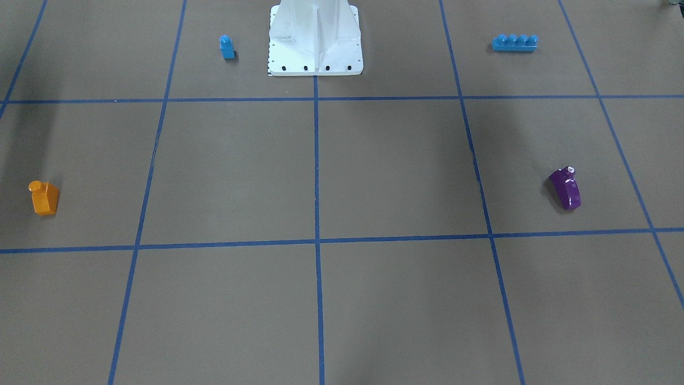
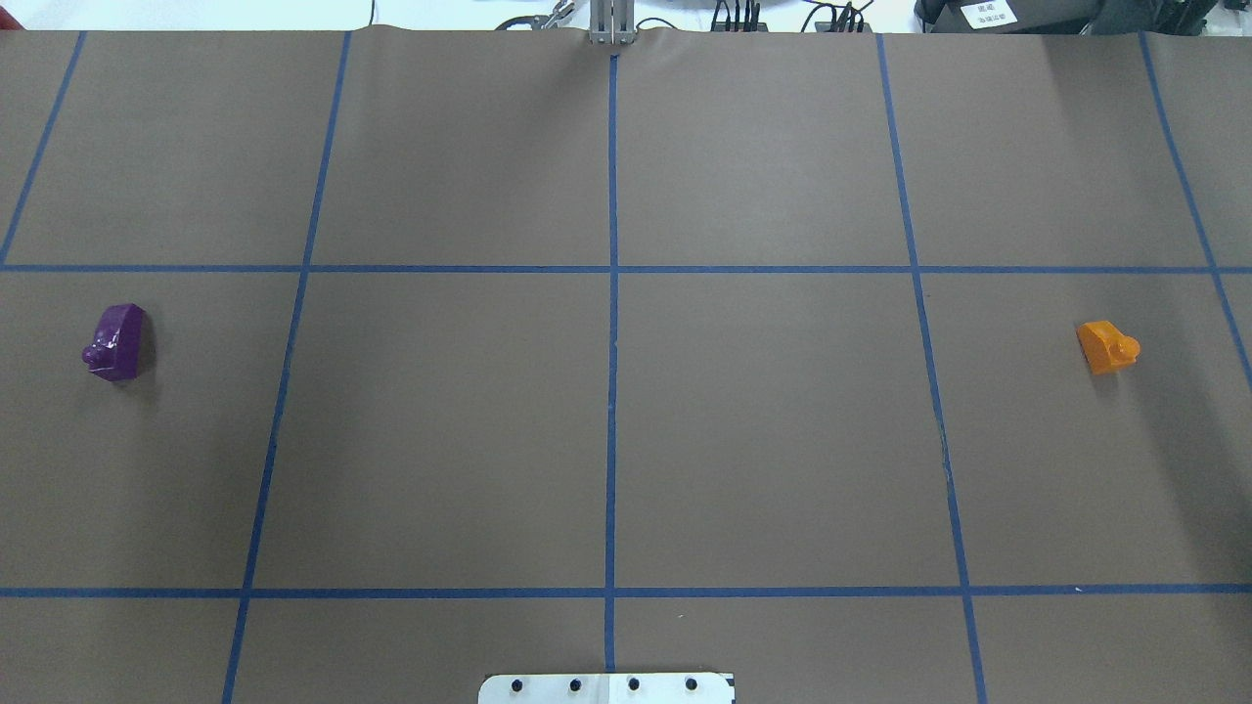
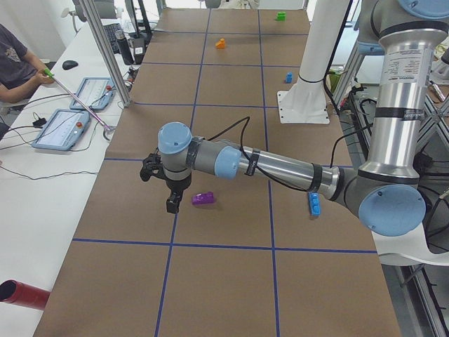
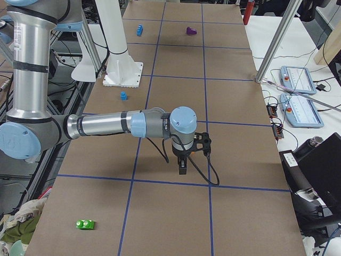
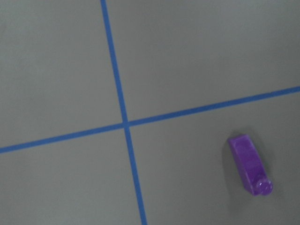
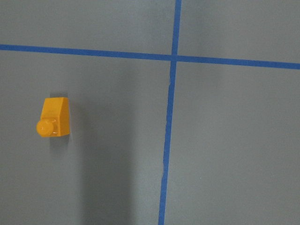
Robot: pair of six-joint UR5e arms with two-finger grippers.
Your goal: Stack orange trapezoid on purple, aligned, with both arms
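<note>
The orange trapezoid [image 1: 44, 198] sits on the brown table at the robot's far right, also in the overhead view [image 2: 1107, 347] and the right wrist view [image 6: 54, 117]. The purple block [image 1: 565, 187] sits at the robot's far left [image 2: 116, 341], its stud pointing sideways in the left wrist view [image 5: 250, 165]. My left gripper [image 3: 170, 206] hangs above the table just beside the purple block [image 3: 203, 199]. My right gripper [image 4: 182, 169] hangs above the table at the other end. Both show only in side views, so I cannot tell whether they are open or shut.
A small blue single-stud block [image 1: 227, 47] and a long blue four-stud brick [image 1: 514, 42] lie near the white robot base [image 1: 315, 48]. A green block [image 4: 85, 224] lies at the table's right end. Operator tablets [image 3: 64, 129] sit on the far-side bench.
</note>
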